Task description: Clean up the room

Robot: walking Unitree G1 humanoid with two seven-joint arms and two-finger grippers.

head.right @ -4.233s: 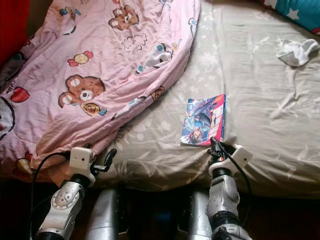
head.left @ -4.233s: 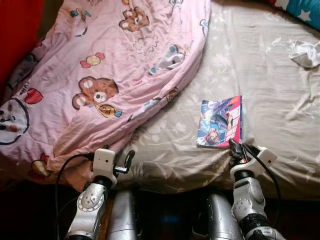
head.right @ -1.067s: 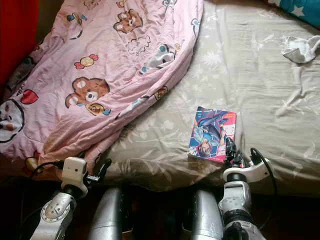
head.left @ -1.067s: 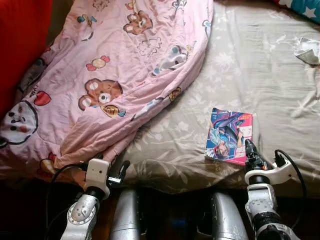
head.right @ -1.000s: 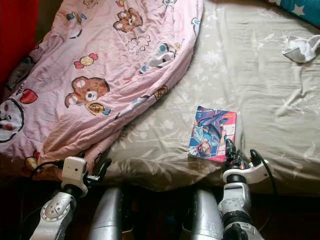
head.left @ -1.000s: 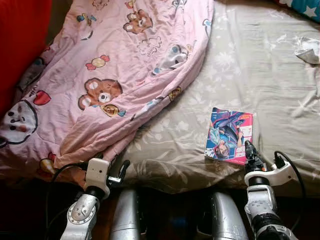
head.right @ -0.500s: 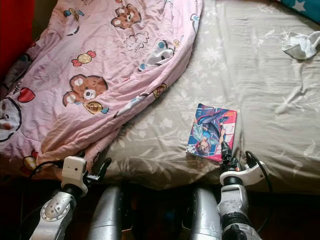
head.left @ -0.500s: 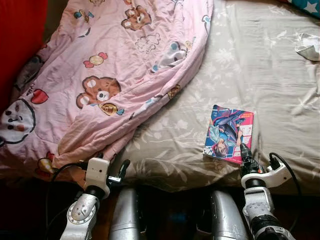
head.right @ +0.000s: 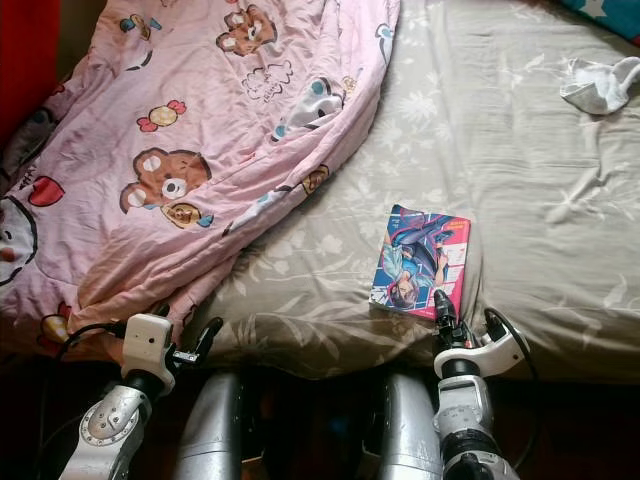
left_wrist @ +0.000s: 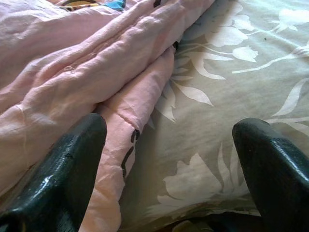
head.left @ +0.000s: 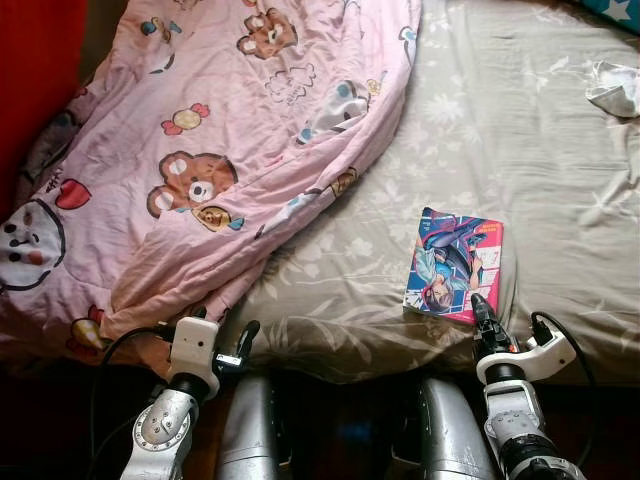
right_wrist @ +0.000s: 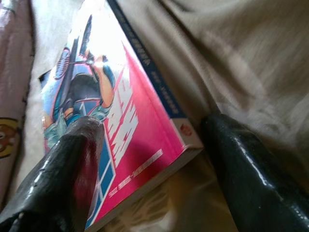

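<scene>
1. Along the bed's left side lies a rumpled pink quilt point(head.left: 220, 140) printed with bears and sweets; its lower hem spills over the near edge of the bed.
2. The left end effector point(head.left: 240, 345) hangs at that near edge just below the quilt's hem, its fingers spread apart with nothing between them. The left wrist view shows the hem and the floral bed sheet point(left_wrist: 227, 72) in the gap.
3. Toward the near edge, right of centre, a comic book point(head.left: 455, 265) lies flat on the sheet, cover up. Compared with four seconds ago it sits turned a little, its near corner now angled toward the robot.
4. The right end effector point(head.right: 441, 308) has moved in from beside the book's near right corner to straddle it. The right wrist view has one finger point(right_wrist: 72, 159) over the cover and the other on the sheet beyond the spine, open and not yet clamped.
5. I judge the book is about to be pinched at that corner, the first pick in tidying.
6. Near the far right corner lies a crumpled white cloth point(head.left: 615, 95), well apart, still to be collected.
</scene>
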